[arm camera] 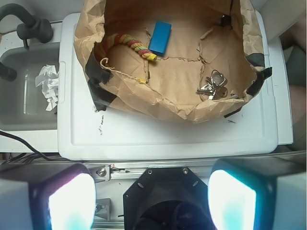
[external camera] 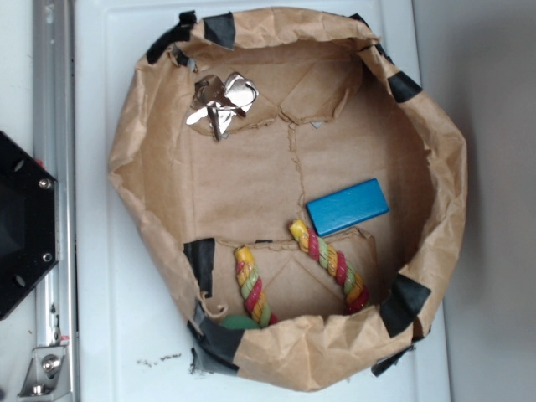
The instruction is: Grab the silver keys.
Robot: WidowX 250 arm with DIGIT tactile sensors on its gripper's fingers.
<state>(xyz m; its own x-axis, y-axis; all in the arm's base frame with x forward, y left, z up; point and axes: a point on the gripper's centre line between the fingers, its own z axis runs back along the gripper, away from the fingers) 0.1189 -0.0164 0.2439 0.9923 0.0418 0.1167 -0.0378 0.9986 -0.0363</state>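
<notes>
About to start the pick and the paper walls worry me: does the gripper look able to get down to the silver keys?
Probably yes. The silver keys lie uncovered on the floor of the open-topped paper bin, apart from the other items. They sit close to its wall, though, and the open gripper is outside the bin.

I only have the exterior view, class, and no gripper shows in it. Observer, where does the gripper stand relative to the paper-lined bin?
Observer: In the wrist view the gripper is outside the paper-lined bin, back over the robot's black base, with both fingers spread wide apart.
Operator: Is anything between them?
Observer: No, nothing is held; the silver keys lie on the bin floor near the rim closest to the camera.
Operator: Anything outside the bin that I cannot see?
Observer: Yes, a crumpled white paper lies in a grey tray beside the white board.
</notes>
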